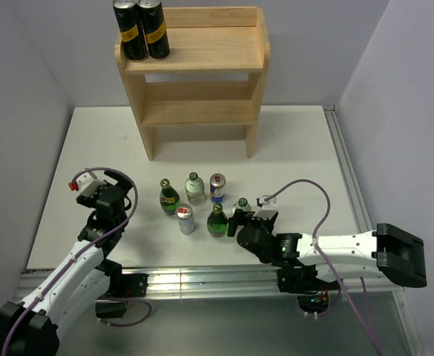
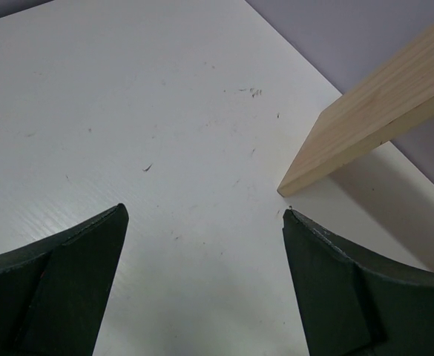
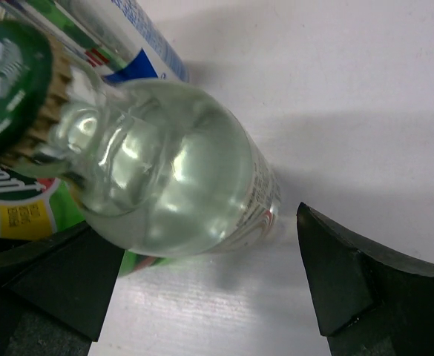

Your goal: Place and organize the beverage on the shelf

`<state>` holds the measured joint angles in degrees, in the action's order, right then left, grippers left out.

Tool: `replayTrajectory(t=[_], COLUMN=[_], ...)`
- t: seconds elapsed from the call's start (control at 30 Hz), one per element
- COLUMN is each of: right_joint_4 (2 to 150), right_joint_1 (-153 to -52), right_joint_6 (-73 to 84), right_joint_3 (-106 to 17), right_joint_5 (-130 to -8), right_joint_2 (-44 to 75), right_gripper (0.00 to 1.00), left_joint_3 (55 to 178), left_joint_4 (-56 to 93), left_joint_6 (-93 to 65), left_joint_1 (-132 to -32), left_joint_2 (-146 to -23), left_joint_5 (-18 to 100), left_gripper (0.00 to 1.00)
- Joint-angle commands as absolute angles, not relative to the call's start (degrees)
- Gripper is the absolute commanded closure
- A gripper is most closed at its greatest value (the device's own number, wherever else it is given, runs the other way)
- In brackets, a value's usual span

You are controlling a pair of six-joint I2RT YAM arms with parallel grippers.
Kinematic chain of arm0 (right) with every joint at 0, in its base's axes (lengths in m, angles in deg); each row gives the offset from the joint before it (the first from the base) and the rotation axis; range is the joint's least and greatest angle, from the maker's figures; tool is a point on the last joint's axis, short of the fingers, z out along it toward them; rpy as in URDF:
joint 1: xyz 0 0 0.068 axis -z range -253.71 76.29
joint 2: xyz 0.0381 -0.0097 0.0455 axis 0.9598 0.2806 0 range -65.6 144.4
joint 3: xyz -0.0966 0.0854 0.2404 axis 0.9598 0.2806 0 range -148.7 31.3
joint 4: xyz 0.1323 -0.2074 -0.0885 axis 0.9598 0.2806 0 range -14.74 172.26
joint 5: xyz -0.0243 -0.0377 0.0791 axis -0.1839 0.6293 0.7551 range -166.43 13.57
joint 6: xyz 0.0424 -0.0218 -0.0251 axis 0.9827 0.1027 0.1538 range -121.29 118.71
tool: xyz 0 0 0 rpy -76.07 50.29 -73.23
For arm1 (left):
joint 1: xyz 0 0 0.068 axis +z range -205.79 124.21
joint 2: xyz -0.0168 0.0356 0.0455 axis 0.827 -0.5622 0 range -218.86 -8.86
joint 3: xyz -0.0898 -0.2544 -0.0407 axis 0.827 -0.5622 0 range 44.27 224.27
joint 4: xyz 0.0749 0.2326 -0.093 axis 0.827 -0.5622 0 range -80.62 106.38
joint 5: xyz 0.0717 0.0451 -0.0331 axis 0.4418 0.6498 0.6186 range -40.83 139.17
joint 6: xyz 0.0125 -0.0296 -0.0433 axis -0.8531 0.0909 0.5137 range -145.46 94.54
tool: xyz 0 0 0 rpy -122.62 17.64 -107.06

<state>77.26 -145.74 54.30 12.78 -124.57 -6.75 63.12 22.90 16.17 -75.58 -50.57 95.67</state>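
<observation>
Your right end effector [image 3: 202, 222] is spread wide, and the clear bottle [image 3: 179, 178] stands between its two fingers, closer to one finger than to the other. It is not pinched yet. This bottle stands on the table [image 1: 306, 148] at the right edge of the group of drinks, so I think you take it first because the arm reaches it without crossing the others. A green bottle [image 1: 217, 220] is just beside it, so centre the fingers before you press them together.

Your left end effector [image 2: 205, 215] is also spread and holds nothing. It hangs over bare table near a foot of the shelf [image 1: 209, 50], probably to keep out of the way.

The shelf stands at the far side, with two black cans [image 1: 133, 30] side by side at the left end of its top tier, probably to group like drinks.
</observation>
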Motion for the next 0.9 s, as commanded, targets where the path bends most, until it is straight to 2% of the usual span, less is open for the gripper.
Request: replayTrajectory(t=[0.0,0.47,0.87], right_joint_4=[68.33,48.65,38.53], right_joint_1=[-145.95,-145.34,-144.81], right_joint_6=[51.62,49.25,45.91], right_joint_3=[12.32,11.7,12.58], right_joint_5=[-131.8,-138.13,-143.84], right_joint_2=[-4.17,15.86,23.95], right_gripper=[0.0,0.0,0.0], left_joint_3=[62.55,61.41,61.14], left_joint_4=[25.7,25.26,25.52], left_joint_6=[15.68,15.59,15.76], left_joint_1=[-75.92,-76.27,-76.35], left_joint_2=[-49.9,-46.74,-45.95], left_joint_5=[96.01,95.66,96.1], left_gripper=[0.08,0.08,0.08])
